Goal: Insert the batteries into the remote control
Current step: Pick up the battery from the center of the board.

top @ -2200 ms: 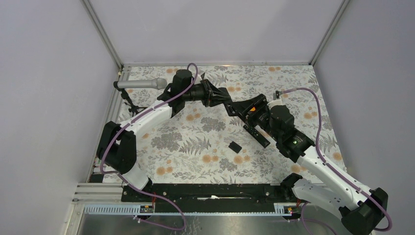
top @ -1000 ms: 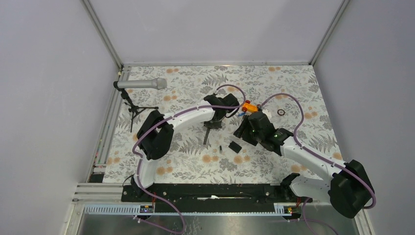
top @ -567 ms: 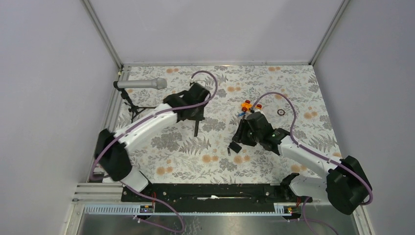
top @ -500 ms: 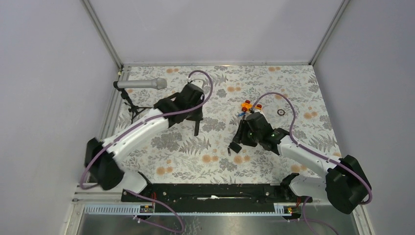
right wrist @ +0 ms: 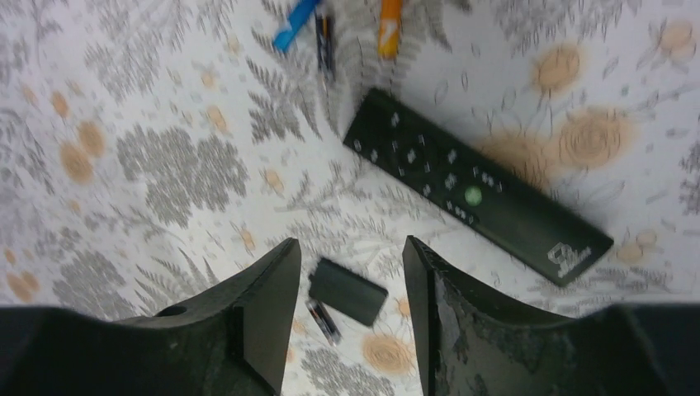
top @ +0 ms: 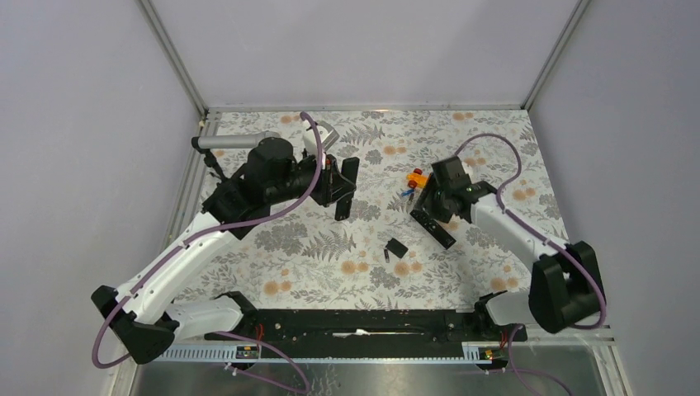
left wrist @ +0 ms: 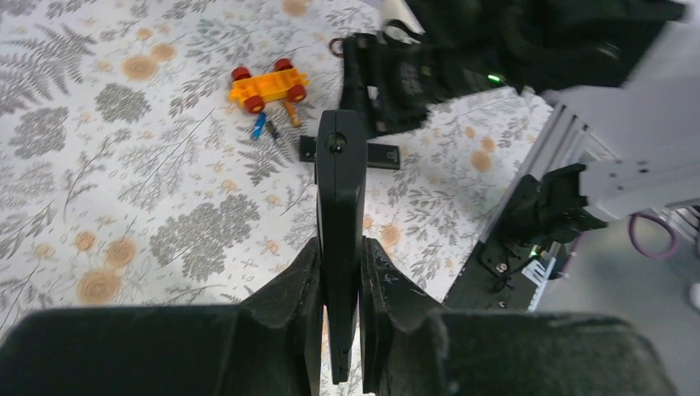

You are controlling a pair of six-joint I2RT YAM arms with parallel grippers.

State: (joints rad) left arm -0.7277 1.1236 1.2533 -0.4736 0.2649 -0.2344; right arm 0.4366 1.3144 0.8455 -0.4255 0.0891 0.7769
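My left gripper (top: 336,185) is shut on the plain black remote control (top: 347,186) and holds it above the mat; the left wrist view shows it edge-on (left wrist: 340,190) between my fingers. The small black cover (top: 397,247) lies on the mat with a dark battery (top: 386,256) beside it. They show in the right wrist view too, the cover (right wrist: 347,291) and the battery (right wrist: 323,321). A blue battery (right wrist: 295,25) and a dark battery (right wrist: 324,33) lie farther off. My right gripper (top: 431,200) is open and empty, hovering above the mat (right wrist: 350,247).
A second black remote (top: 433,228) lies button face up under my right gripper, also in the right wrist view (right wrist: 475,186). An orange toy car with red wheels (top: 417,177) sits beyond it. A microphone on a stand (top: 239,142) is at the far left.
My right gripper has pulled back from over the cover toward the far right, uncovering the button-face remote. My left arm has swung and turned, still holding the plain remote.
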